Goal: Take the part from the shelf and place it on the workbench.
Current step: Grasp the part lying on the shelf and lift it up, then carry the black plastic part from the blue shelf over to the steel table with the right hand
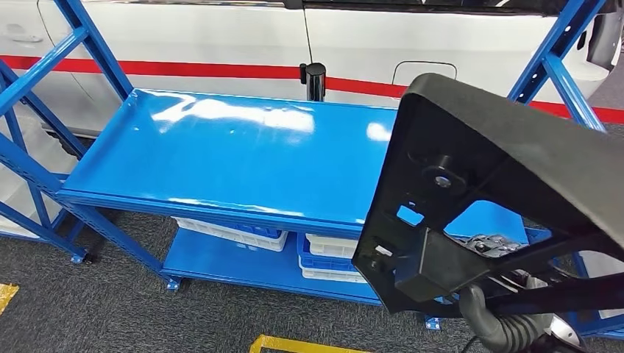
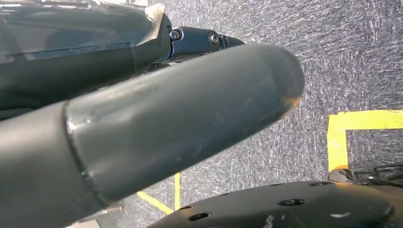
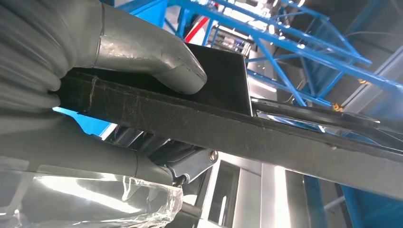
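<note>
At 4 o'clock of the head view, the right hand (image 1: 508, 323) grips the black part (image 1: 500, 184) by its lower bar, holding it raised in front of the blue shelf (image 1: 221, 154). Thumb (image 3: 157, 61) and fingers clamp opposite faces of the bar. Left hand (image 2: 166, 118) hangs over grey carpet (image 2: 351, 61); it is open.

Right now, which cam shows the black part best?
Head view: the black part shows its panel, cutouts and bracket, raised over the blue shelf. Right wrist view gives just one edge gripped by the right hand. Left wrist view shows floor.
</note>
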Controlling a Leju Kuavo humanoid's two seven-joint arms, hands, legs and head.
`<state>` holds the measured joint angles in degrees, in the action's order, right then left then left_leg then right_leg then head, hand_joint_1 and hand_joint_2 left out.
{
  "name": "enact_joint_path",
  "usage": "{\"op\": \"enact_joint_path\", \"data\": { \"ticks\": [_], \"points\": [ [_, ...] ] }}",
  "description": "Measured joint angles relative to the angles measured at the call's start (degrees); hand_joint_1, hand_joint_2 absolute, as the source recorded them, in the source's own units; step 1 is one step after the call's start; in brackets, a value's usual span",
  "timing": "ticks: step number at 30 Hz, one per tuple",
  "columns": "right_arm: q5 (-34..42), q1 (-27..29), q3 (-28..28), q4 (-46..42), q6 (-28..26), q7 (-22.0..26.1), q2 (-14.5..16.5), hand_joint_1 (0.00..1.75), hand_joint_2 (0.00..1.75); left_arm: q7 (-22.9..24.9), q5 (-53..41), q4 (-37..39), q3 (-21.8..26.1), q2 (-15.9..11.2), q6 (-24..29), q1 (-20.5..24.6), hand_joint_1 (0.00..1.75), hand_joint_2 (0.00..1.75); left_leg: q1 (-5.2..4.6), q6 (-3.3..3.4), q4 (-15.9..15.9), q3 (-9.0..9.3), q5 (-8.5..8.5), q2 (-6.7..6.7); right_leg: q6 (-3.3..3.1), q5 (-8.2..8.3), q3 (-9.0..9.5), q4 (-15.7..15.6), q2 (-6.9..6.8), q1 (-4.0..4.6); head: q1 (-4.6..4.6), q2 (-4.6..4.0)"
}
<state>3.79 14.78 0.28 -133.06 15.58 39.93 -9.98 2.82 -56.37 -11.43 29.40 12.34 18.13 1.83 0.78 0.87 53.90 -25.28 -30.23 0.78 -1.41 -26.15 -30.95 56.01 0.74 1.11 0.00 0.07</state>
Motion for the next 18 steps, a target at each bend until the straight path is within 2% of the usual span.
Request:
{"op": "enact_joint_path", "data": {
  "ticks": [10,18],
  "points": [
    [0.1,0.0,0.0,-0.1,1.6,0.0,-0.9,1.75,1.75,0.3,0.6,0.0,0.6,-0.2,-1.2,0.0,0.00,0.00,-0.03,0.12,0.1,0.02,-0.08,0.00,0.02,0.01,0.00,0.0,0.00,-0.15,0.00,0.00],
    [3.2,-1.3,0.0,1.0,3.4,-1.3,-3.0,1.75,1.75,0.5,1.8,0.0,2.4,-0.3,-1.8,0.1,0.00,0.00,-0.22,0.85,0.3,0.01,-0.38,0.03,0.13,0.06,0.06,-0.1,0.02,-0.53,0.01,0.00]
  ]
}}
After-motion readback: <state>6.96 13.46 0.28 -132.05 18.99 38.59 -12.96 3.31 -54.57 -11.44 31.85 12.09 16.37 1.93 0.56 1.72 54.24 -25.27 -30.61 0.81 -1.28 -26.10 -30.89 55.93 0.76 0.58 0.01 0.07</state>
